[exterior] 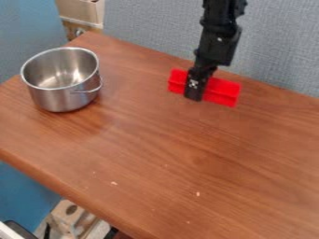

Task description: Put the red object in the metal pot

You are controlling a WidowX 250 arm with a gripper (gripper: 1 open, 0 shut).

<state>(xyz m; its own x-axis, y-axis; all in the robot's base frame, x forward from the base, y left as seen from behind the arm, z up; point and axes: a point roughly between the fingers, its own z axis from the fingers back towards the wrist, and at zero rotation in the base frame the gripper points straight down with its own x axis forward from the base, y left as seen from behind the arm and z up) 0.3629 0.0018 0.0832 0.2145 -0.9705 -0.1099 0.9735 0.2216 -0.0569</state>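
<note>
The red object (219, 91) is a bright red bar, held at its middle by my black gripper (197, 88), which points straight down and is shut on it. The bar hangs level a little above the wooden table, right of centre. The metal pot (62, 77) is a round shiny steel pot standing empty at the table's left side, well apart from the gripper.
The wooden table (162, 159) has its front edge running diagonally at lower left. A blue-grey wall stands behind it. A beige fixture (81, 11) sits at the top left behind the pot.
</note>
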